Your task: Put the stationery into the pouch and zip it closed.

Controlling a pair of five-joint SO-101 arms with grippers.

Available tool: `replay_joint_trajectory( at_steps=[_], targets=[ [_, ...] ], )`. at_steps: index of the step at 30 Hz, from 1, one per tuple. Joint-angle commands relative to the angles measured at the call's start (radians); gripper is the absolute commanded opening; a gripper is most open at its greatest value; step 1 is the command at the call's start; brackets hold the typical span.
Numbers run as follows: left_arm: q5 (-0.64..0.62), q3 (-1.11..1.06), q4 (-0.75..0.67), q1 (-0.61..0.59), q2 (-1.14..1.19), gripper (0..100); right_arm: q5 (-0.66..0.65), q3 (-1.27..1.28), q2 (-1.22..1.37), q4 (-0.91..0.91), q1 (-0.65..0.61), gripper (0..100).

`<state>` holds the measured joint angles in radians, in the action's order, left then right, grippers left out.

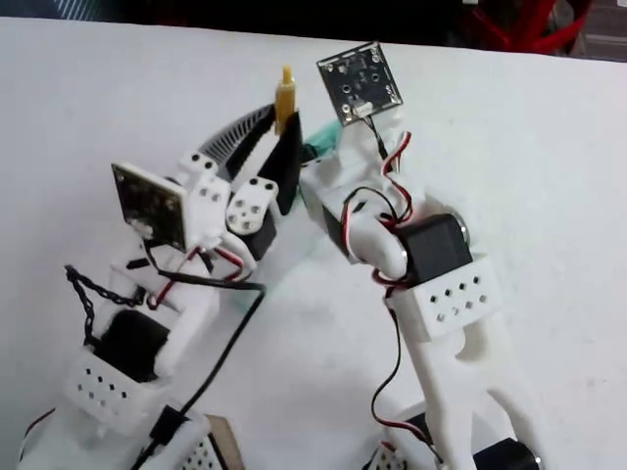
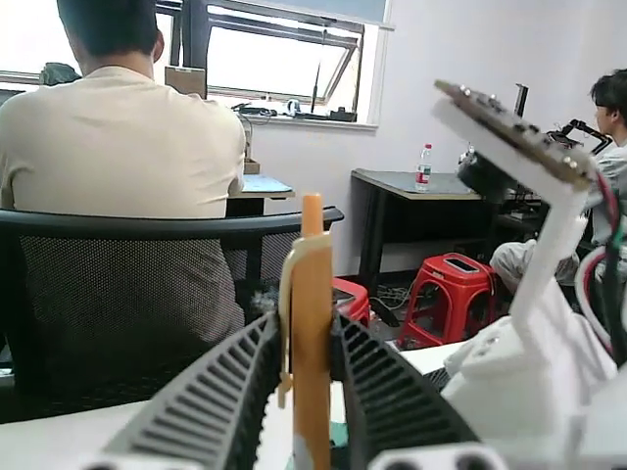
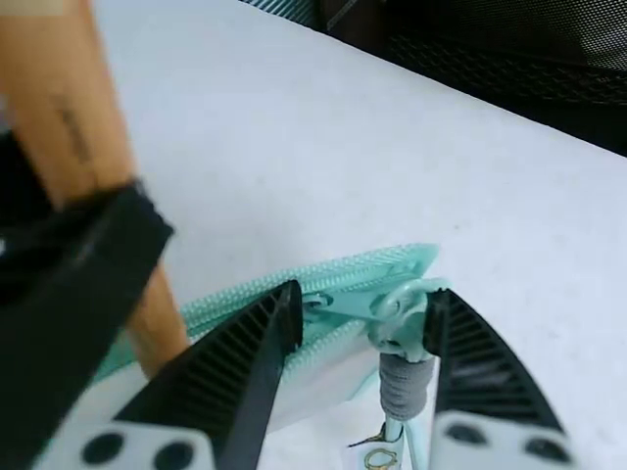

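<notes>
— What has your left hand got?

— My left gripper (image 2: 312,343) is closed tight on an orange pen (image 2: 312,284). The ribbed jaws press it from both sides, and its capped end stands out past the fingertips.

— And the right?

— My right gripper (image 3: 362,294) is partly open, with one jaw on each side of the zip end of the teal pouch (image 3: 343,269). The zip pull (image 3: 397,318), with a grey cord hanging from it, sits between them, close to one jaw. I cannot tell whether it touches.

— Where is the pen against the pouch?

— Its lower end comes down at the pouch's zipped edge, just beside my right jaw. I can't say whether it is inside the opening.

— What's underneath?

— A plain white table (image 1: 549,147). The pouch lies on it between my two arms, which stand close together.

— And beyond?

— An office. There is a black mesh chair (image 2: 108,284) behind the table's far edge, windows (image 2: 284,59), a dark desk (image 2: 411,181) with a bottle (image 2: 423,164) on it, and red stools (image 2: 456,294) on the floor.
</notes>
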<state>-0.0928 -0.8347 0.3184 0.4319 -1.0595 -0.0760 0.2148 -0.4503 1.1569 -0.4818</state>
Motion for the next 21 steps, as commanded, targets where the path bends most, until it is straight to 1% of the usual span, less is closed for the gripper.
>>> replay_joint_trajectory(
  at_steps=[1,6,11,13,15,18,19,21],
  targets=[
    [0.003,-0.012,-0.023,-0.022,0.001,4,0.008,0.060,0.015,-0.001,0.012,20.4],
    [0.003,-0.026,-0.012,-0.053,0.001,4,0.008,0.060,0.015,-0.001,0.012,20.4],
    [0.003,-0.025,0.063,-0.048,-0.007,4,0.008,0.060,0.019,-0.002,0.012,20.4],
    [0.003,-0.025,0.118,-0.047,-0.039,5,0.008,0.060,0.021,-0.002,0.012,20.4],
    [0.002,-0.023,0.195,-0.045,-0.096,8,0.008,0.060,0.022,-0.002,0.008,20.4],
    [0.000,-0.025,0.311,-0.045,-0.202,20,0.008,0.060,0.022,-0.002,0.007,20.4],
    [0.000,-0.026,0.342,-0.045,-0.231,22,0.008,0.060,0.022,-0.002,0.007,20.4],
    [0.002,-0.026,0.381,-0.051,-0.271,22,0.008,0.060,0.022,-0.002,0.007,20.4]
  ],
)
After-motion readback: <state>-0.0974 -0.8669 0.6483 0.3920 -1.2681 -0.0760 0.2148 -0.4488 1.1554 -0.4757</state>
